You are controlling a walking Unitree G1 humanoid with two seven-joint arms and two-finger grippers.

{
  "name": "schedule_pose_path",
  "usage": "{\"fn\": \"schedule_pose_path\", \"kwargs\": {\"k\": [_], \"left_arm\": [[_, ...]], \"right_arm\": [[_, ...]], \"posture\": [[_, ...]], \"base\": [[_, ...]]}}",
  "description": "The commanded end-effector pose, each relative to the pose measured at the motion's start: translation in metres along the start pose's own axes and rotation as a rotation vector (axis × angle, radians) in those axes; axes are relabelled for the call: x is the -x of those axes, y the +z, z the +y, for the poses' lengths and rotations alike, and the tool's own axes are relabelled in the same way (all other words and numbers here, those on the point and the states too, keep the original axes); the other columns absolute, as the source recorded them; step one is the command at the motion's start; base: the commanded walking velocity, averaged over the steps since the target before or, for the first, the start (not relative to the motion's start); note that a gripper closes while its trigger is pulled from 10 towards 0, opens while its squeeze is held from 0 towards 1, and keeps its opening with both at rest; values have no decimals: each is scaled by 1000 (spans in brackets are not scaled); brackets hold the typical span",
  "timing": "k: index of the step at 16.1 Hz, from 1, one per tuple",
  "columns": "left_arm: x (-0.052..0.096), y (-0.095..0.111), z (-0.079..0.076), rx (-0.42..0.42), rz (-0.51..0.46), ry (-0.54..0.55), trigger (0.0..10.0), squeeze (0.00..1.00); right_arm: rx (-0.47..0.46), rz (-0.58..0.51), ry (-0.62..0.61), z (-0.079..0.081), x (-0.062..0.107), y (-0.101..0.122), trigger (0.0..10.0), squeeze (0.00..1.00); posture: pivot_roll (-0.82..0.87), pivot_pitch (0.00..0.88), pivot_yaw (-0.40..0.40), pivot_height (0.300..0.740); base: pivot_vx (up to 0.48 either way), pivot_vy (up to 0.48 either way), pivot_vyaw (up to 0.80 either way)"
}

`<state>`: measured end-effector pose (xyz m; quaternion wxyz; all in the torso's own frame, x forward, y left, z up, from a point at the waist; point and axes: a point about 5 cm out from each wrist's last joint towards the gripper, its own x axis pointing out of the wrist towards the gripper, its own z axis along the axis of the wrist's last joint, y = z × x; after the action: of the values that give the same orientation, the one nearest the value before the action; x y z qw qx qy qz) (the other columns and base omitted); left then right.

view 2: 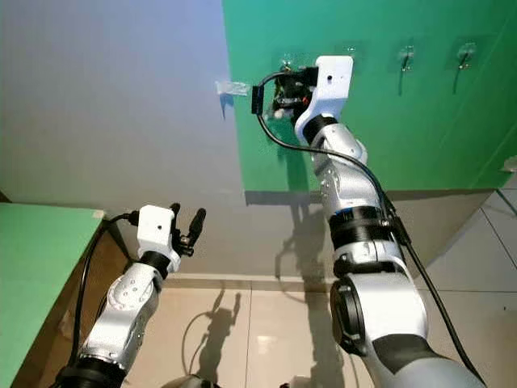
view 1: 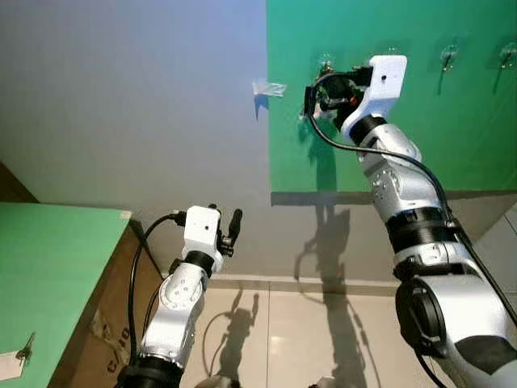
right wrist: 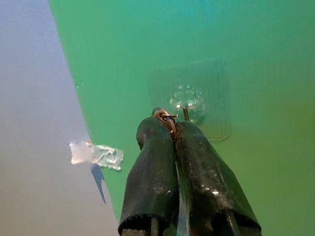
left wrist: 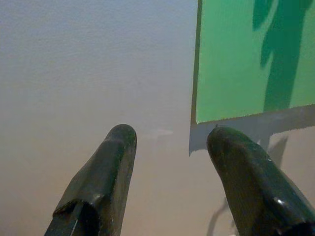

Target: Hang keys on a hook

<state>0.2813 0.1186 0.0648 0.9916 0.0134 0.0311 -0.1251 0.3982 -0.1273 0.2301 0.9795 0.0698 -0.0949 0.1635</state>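
My right gripper (right wrist: 170, 129) is raised to the green wall panel (view 1: 452, 137) and shut on a key ring (right wrist: 164, 116), whose copper loop pokes out between the fingertips. The ring sits right beside the pin of a clear adhesive hook (right wrist: 186, 102), the leftmost hook (view 1: 326, 62) on the panel. Whether the ring is over the pin I cannot tell. The keys themselves are hidden by the fingers. My left gripper (view 1: 225, 229) is held low before the grey wall, open, with nothing between its fingers (left wrist: 101, 182).
Three more clear hooks (view 1: 448, 56) (view 1: 507, 55) are on the panel to the right. A scrap of clear tape (view 1: 268, 88) sticks to the grey wall by the panel's edge. A green-topped table (view 1: 40, 267) stands at lower left; tiled floor (view 1: 275, 331) below.
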Motion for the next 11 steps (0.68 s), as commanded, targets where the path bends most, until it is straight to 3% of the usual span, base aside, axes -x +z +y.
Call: {"fn": "schedule_pose_path", "kwargs": {"k": [1,7,11], "left_arm": [[1,-1,3,1,9,10,10000,0],[4,-1,5,11,12,27,10000,0],[5,-1,7,15,14,33,10000,0]], "right_arm": [[-34,-20,9,4,-6,6,0,0],[-333,56,-10,2,-9,-5,0,0],[-439,76,-39,-3,-9,-6,0,0]], "posture": [[-166,0,71,740],[-154,0,65,740],[-155,0,65,740]], "base": [[0,0,0],[0,0,0],[0,0,0]]}}
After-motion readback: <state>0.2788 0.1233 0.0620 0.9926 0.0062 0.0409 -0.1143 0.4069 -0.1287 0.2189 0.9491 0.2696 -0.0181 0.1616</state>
